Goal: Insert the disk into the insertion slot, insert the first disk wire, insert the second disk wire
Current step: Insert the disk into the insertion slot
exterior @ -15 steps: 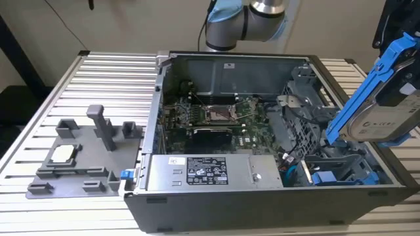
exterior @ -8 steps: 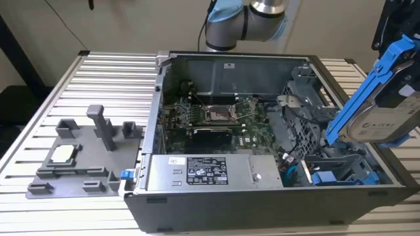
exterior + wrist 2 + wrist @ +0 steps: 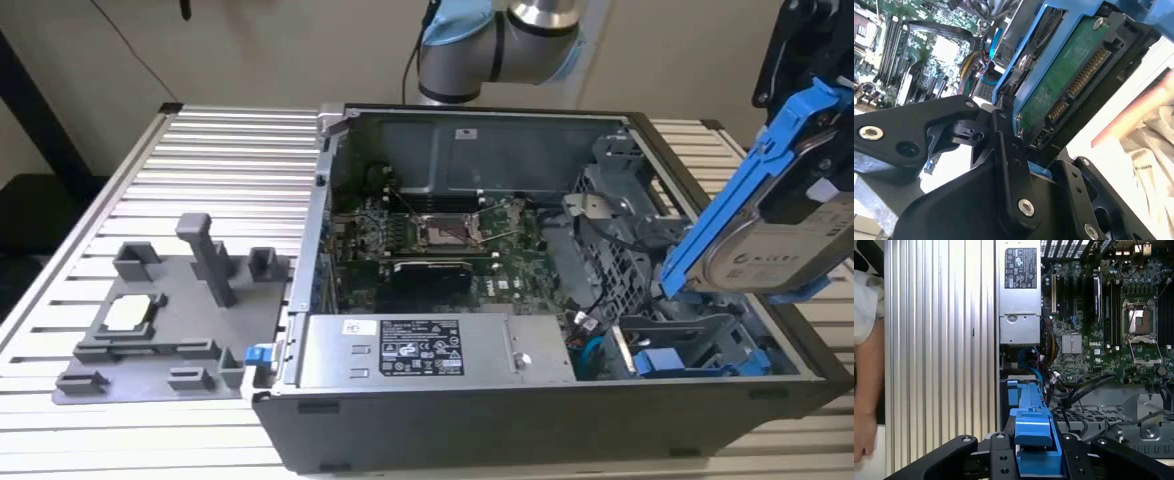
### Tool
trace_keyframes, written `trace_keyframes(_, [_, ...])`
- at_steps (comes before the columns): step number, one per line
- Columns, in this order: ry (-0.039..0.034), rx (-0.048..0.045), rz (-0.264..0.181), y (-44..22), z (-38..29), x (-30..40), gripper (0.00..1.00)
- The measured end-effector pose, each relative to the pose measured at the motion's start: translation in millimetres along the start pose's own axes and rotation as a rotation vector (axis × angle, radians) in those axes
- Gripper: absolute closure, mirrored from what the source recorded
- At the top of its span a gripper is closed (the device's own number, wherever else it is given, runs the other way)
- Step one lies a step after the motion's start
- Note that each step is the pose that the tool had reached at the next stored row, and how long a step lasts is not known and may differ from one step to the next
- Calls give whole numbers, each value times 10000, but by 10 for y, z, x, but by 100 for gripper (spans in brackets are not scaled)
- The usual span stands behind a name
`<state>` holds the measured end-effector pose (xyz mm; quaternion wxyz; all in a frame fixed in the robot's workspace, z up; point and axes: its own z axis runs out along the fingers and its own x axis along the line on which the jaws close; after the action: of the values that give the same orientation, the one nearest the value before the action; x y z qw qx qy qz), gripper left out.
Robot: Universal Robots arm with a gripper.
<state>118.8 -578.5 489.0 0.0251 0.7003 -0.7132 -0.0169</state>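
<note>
The gripper (image 3: 1036, 142) clamps the disk (image 3: 1066, 75) between its black fingers (image 3: 1006, 150), the disk's green circuit board (image 3: 1051, 97) and connector pins (image 3: 1087, 70) facing the camera. Beyond the disk lie a motherboard (image 3: 919, 55) and bundled cables (image 3: 985, 57).

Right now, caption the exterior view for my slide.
Gripper holding the blue-framed disk tilted above the open computer case, at the exterior view's right, not yet inserted.

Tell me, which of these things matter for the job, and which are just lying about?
Part of the job: the disk, held by the gripper; the insertion slot.
Just there: grey fixture tray, power supply, motherboard, a person's hand.
</note>
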Motion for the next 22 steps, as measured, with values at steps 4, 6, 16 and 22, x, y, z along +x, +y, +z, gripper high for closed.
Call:
trace_keyframes(4, [-1,0,1,-2,26,4,67])
trace_keyframes(6, [0,0,0,-4,40,6,67])
trace_keyframes(16, [-1,-1,0,-13,182,7,67])
trace_keyframes(22, [0,-8,0,-17,243,6,67])
